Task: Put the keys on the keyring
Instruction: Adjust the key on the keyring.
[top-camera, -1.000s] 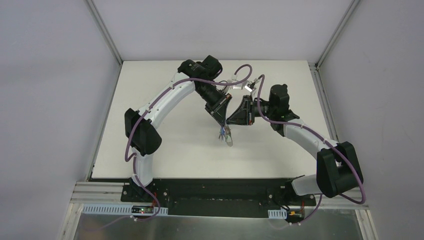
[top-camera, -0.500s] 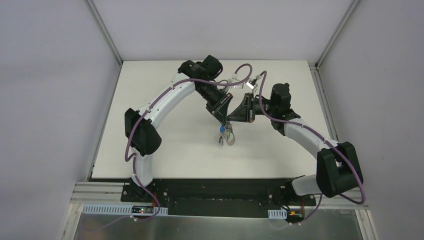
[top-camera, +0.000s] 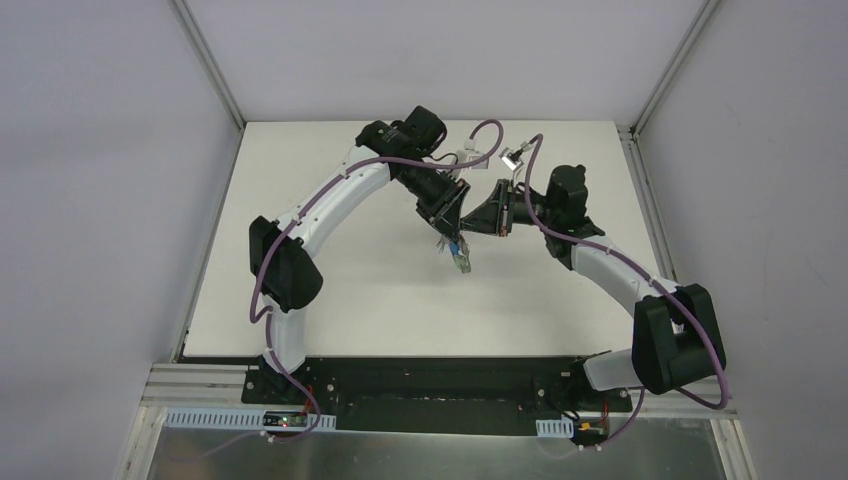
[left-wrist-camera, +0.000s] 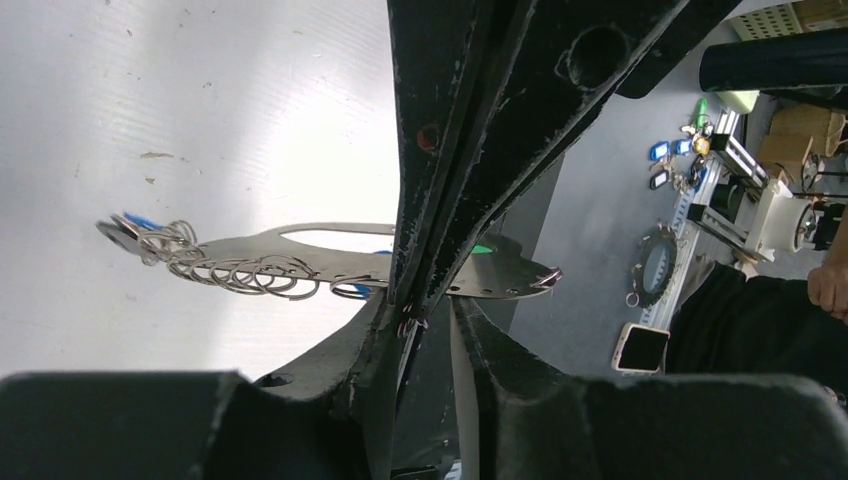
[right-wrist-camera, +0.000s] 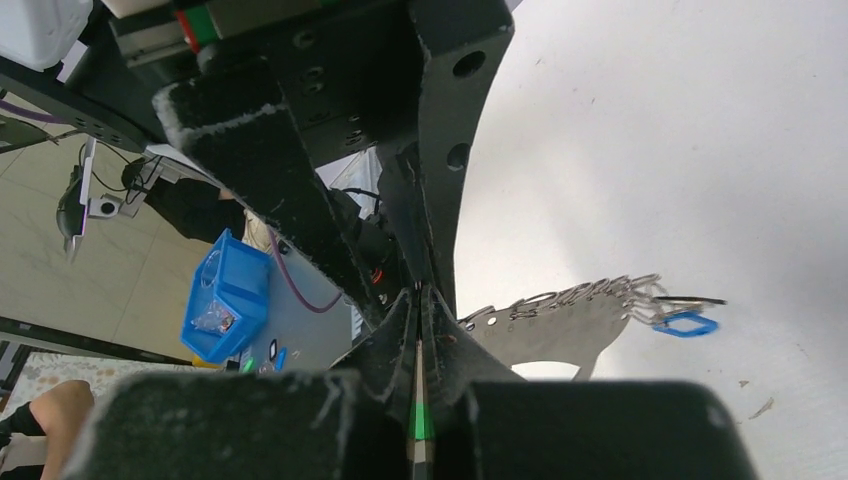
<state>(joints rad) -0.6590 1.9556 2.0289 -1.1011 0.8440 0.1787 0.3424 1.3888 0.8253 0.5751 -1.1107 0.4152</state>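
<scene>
1. From above: note the left gripper (top-camera: 449, 228) and right gripper (top-camera: 472, 226) meeting tip to tip over the middle of the white table (top-camera: 330, 290). Note too the pale grey flat metal keyring (top-camera: 459, 256), edged with small linked rings, hanging just on their near side, clear of the surface. Cannot read either jaw gap here.
2. From the left wrist: see the left jaws slightly apart around the keyring's right end and the right jaws pressed together across it. Spot the blue-headed silver key (left-wrist-camera: 140, 220) at the far-left ring and a green-headed key (left-wrist-camera: 483, 248) beside the clamp. Back the left fingers off straight, snagging no rings.
3. From the right wrist: find the right jaws clamped, seemingly on the keyring, with a green sliver between them. Hold firm and level before any regrip.
</scene>
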